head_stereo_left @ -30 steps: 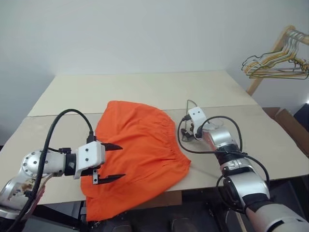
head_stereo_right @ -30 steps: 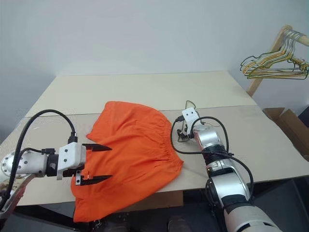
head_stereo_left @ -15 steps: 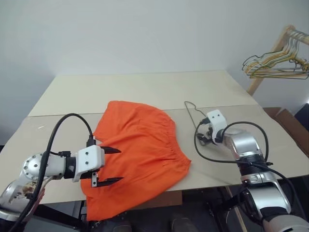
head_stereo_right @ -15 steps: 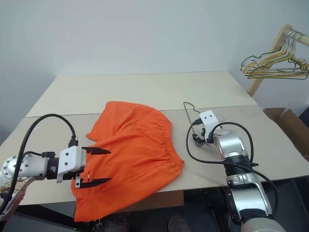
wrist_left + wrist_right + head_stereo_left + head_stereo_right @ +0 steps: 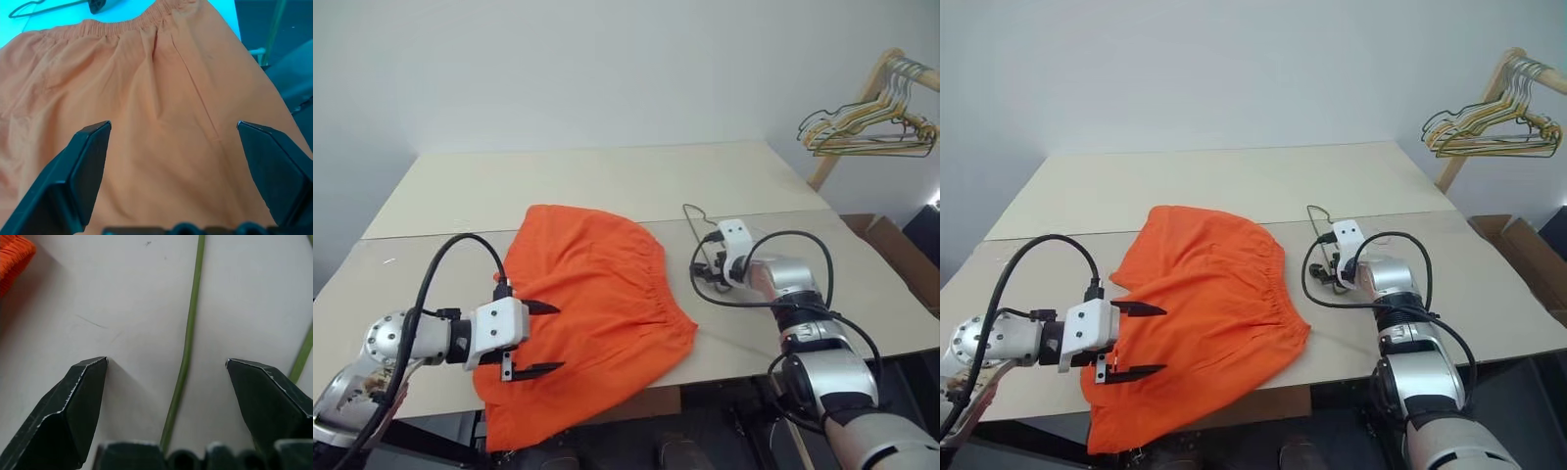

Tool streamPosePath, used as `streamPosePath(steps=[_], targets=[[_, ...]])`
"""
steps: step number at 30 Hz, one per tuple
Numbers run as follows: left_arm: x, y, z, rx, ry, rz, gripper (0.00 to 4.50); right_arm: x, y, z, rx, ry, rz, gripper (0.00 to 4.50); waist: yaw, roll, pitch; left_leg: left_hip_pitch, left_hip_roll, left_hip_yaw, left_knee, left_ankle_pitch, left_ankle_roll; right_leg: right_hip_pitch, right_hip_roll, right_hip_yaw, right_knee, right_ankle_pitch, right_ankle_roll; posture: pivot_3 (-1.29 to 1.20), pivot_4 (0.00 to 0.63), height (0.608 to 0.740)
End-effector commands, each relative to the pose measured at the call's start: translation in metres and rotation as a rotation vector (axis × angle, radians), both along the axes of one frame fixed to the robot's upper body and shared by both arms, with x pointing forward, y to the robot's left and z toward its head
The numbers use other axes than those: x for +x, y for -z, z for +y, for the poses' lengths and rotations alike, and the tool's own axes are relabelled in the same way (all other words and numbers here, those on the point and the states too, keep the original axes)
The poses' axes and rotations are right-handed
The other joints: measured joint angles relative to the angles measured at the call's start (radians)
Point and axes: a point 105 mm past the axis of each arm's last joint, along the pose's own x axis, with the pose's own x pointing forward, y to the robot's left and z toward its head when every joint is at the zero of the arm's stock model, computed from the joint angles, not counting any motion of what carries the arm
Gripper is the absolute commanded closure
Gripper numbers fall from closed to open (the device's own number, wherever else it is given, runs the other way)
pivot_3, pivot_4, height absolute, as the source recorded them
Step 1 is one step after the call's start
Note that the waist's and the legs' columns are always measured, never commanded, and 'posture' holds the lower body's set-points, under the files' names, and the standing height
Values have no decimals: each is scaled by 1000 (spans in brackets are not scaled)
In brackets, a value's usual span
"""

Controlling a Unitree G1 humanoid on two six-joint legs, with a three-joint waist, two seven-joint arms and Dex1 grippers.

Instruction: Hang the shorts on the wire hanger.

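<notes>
- Shorts, bright orange, lie flat across the middle of the table, their lower end draping over the near edge and the gathered waistband facing the right edge.
- Wire hanger lies flat on the table just beside the waistband, one rounded shoulder end pointing toward the far edge.
- Left gripper hovers over the shorts at the near edge, its 2 fingers wide apart and holding nothing.
- Right gripper is also spread wide and empty, with 1 strand of the hanger running between its fingers.
- Risk: thin wire flat on the table gives little to pinch, so closing fingers may skid over it or push it away.
- Risk: the hanging fabric may pull the shorts off the near edge if nudged.
</notes>
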Motion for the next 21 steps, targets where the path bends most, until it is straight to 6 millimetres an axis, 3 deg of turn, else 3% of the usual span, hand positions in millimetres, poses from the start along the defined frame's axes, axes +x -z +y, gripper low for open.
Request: streamPosePath(steps=[1,4,14,21], targets=[[-2,-10,-3,0,16,-49,11,-2,3,5,17,-20,56,25,0,0,0,0,0,0,0,0,0,0,0,0,0,0,0,5,0,740],[-2,-10,-3,-4,15,-50,0,-6,10,6,8,-30,96,881,0,0,0,0,0,-1,0,0,0,0,0,0,0,0,0,8,0,740],[-1,-10,-7,-19,24,-64,0,-10,23,3,-103,-30,119,4483,-1,-2,-3,1,1,-1,0,0,0,1,1,0,0,0,0,-2,0,740],[3,-11,-7,-26,23,-79,0,-5,15,-3,-103,1,57,4483,0,-4,-5,1,1,-1,0,0,0,1,1,0,0,0,0,-4,0,740]])
